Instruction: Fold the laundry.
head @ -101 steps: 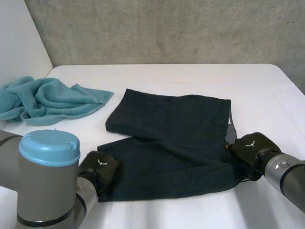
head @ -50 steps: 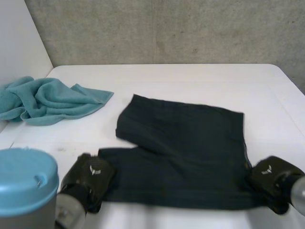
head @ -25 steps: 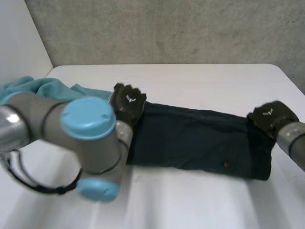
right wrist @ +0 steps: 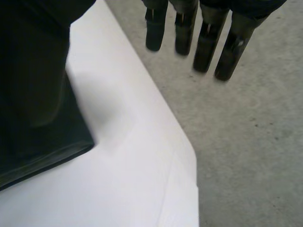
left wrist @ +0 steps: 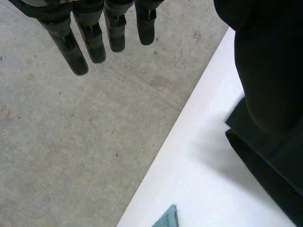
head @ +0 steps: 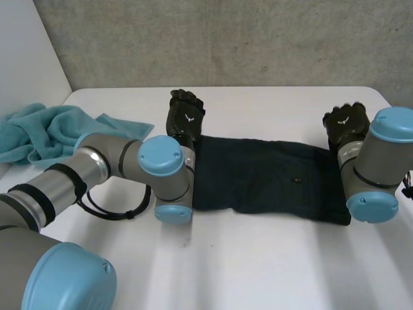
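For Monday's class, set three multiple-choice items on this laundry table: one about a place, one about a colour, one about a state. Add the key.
1. Where does the towel lie on the table?
A. at the robot's left side, apart from the garment
B. on top of the garment
C. hanging off the near edge

2. What colour is the folded garment?
A. white
B. near black
C. teal

3. How are the fingers of the left hand?
A. curled round the garment
B. straight, holding nothing
C. pinching the towel

Key: 1 A, it lies crumpled at that side; 2 B, it is dark against the white table; 3 B, the left wrist view shows them straight and bare.
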